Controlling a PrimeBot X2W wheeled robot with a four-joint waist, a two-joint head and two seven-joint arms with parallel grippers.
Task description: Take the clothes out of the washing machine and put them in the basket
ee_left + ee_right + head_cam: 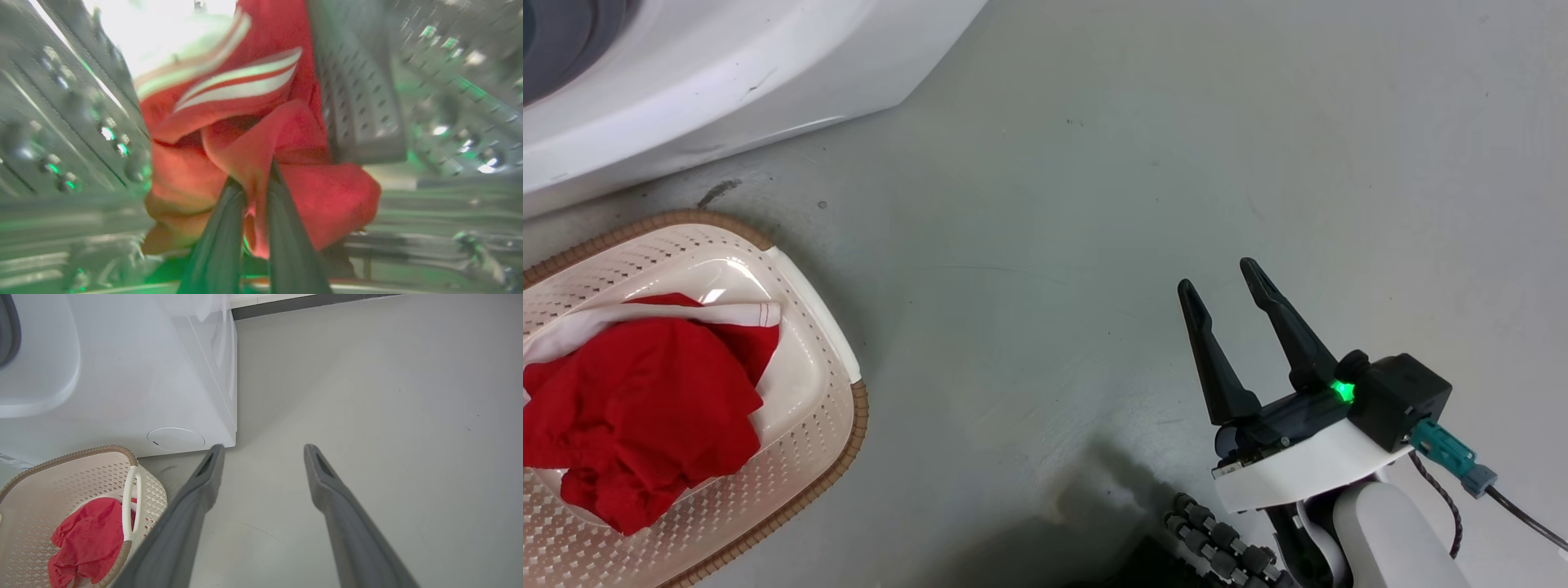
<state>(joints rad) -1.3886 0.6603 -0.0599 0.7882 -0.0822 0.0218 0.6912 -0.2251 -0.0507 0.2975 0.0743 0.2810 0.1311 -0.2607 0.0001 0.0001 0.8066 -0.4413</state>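
Observation:
Inside the washing machine's perforated steel drum (61, 122), my left gripper (255, 183) is shut on a fold of the red clothes (253, 134) with white stripes. One red garment (637, 408) with white trim lies in the cream basket (817, 425) at the lower left of the head view, also seen as red cloth (88, 543) in the basket (49, 486) from the right wrist. The white washing machine (727, 73) stands behind the basket. My right gripper (1221, 282) hangs open over bare floor, right of the basket, with nothing between its fingers.
Grey floor (1176, 163) stretches to the right of the washer's front corner (229, 433). A dark baseboard (310, 302) runs along the far wall. A cable (1519, 514) trails from my right wrist.

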